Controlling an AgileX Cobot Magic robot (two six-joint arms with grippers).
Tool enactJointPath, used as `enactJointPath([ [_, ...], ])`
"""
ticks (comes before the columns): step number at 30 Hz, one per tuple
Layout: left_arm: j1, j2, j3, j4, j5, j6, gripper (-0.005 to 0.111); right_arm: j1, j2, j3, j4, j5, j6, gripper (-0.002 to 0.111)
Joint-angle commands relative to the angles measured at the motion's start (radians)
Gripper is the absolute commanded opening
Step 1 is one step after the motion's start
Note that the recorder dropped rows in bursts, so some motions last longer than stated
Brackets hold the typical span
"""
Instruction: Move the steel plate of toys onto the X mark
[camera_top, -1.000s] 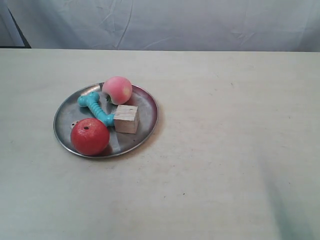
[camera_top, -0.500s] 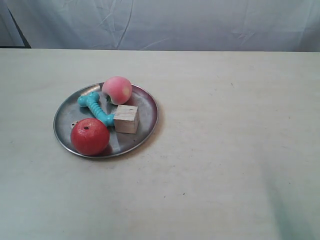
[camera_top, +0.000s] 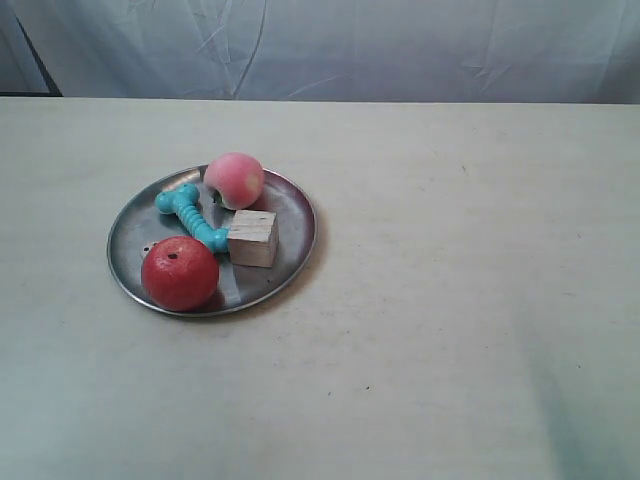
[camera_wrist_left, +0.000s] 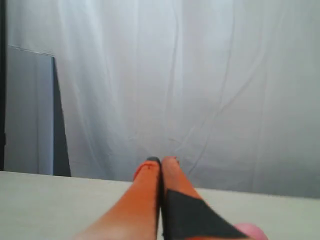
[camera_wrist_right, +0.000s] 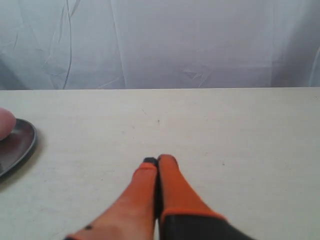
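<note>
The steel plate (camera_top: 130, 228) rests on the table left of centre in the exterior view. On it lie a red apple (camera_top: 180, 272), a pink peach (camera_top: 235, 180), a turquoise bone (camera_top: 190, 215), a wooden cube (camera_top: 252, 238) and a small wooden die (camera_top: 183, 181) at the far rim. A tiny faint grey mark (camera_top: 463, 170), possibly the X mark, lies to the right; the same mark (camera_wrist_right: 158, 121) shows beyond my right gripper (camera_wrist_right: 158, 160). That gripper is shut and empty, with the plate's rim (camera_wrist_right: 22, 142) off to one side. My left gripper (camera_wrist_left: 161, 161) is shut and empty, with the peach (camera_wrist_left: 250, 232) well beyond and below it. Neither arm appears in the exterior view.
A pale cream table (camera_top: 450, 330) runs back to a white cloth backdrop (camera_top: 350, 45). A dark upright panel (camera_wrist_left: 57, 125) stands at the table's far corner.
</note>
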Motion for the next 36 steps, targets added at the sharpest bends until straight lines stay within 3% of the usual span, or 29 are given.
enactJointPath([
  [1,0.077,-0.112,0.063,-0.015,-0.077,-0.088,0.0,-0.007,-0.007,0.002,0.002,-0.01,-0.004,0.0],
  [10,0.161,-0.237,0.063,-0.012,-0.068,-0.084,0.0,-0.007,-0.007,0.002,0.002,-0.015,-0.004,0.0],
  [29,0.161,-0.281,0.063,0.026,-0.071,-0.084,0.0,-0.007,-0.007,0.002,0.002,-0.01,-0.004,0.0],
  [36,0.198,-0.281,0.063,0.026,-0.071,-0.08,0.0,-0.007,-0.007,0.002,0.002,-0.01,-0.004,0.0],
])
